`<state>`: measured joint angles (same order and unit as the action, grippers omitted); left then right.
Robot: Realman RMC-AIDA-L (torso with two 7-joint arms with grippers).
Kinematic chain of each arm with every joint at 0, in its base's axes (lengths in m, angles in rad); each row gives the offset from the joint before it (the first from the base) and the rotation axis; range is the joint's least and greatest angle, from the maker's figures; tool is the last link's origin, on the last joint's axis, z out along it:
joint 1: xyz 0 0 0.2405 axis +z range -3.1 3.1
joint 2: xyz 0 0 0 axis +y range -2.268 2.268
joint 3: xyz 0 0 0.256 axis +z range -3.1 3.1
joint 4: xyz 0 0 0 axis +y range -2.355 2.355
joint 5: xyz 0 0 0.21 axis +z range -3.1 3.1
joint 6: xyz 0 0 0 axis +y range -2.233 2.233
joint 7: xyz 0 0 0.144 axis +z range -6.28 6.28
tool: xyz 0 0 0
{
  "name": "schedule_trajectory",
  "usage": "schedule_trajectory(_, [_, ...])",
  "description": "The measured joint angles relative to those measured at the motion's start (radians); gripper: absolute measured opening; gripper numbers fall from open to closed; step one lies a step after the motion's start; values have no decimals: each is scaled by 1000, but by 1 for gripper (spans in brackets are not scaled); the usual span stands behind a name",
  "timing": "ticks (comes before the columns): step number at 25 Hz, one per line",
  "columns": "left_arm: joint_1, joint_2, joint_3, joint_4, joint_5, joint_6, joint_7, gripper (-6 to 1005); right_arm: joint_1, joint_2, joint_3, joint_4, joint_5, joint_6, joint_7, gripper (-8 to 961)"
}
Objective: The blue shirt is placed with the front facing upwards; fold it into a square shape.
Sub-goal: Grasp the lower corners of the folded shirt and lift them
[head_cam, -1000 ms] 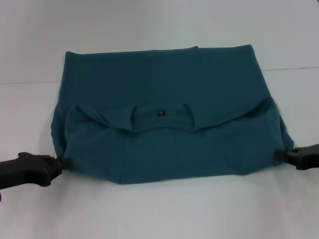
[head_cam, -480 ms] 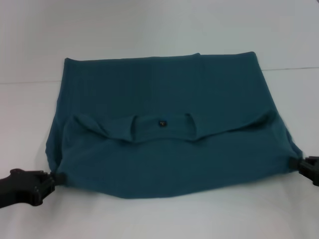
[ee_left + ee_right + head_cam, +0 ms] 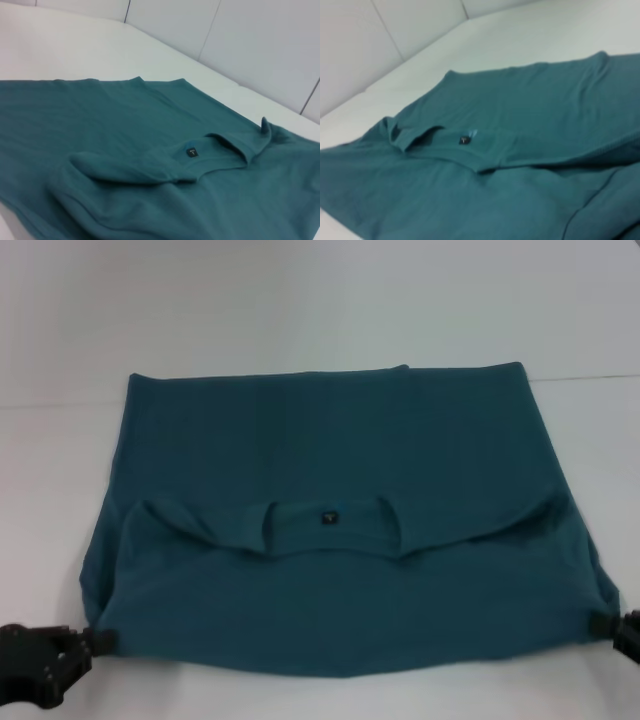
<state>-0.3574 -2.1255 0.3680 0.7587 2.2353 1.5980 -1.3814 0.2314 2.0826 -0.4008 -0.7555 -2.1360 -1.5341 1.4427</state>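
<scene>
The blue shirt lies on the white table, with its collar half folded over toward me. The round collar and its small black label face up on the upper layer. My left gripper is shut on the shirt's near left corner. At the near right corner, my right gripper pinches the fabric at the frame's edge. The left wrist view shows the shirt and the label. The right wrist view shows the same shirt and label. Small white lettering is visible on the label.
The white table extends behind the shirt to a white panelled wall. A thin strip of table shows between the shirt's near edge and me.
Both grippers have moved toward me and slightly outward, dragging the shirt's near edge along. The whole shirt now lies closer to me and is spread wider.
</scene>
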Motion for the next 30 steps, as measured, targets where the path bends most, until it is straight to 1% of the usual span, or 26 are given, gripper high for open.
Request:
schedule_trajectory(2, [22,-1,-30,0,3,31,24,44,-6,0,0,13,-12,-3,-17,43])
schedule_trajectory(10, [61,-1,-63,1,9,64,67,45,-40,1,0,52,-47,-74,-101,42])
schedule_trajectory(16, [96,-7,-103,0,16,106,101,45,-61,1,16,75,-75,-103,-141,42])
schedule_trajectory(23, [142,-12,-131,1,27,158,133,45,-66,1,26,81,-76,-98,-146,43])
schedule_trajectory(30, [172,-13,-201,7,75,232,166,44,-57,0,23,83,-76,-96,-147,42])
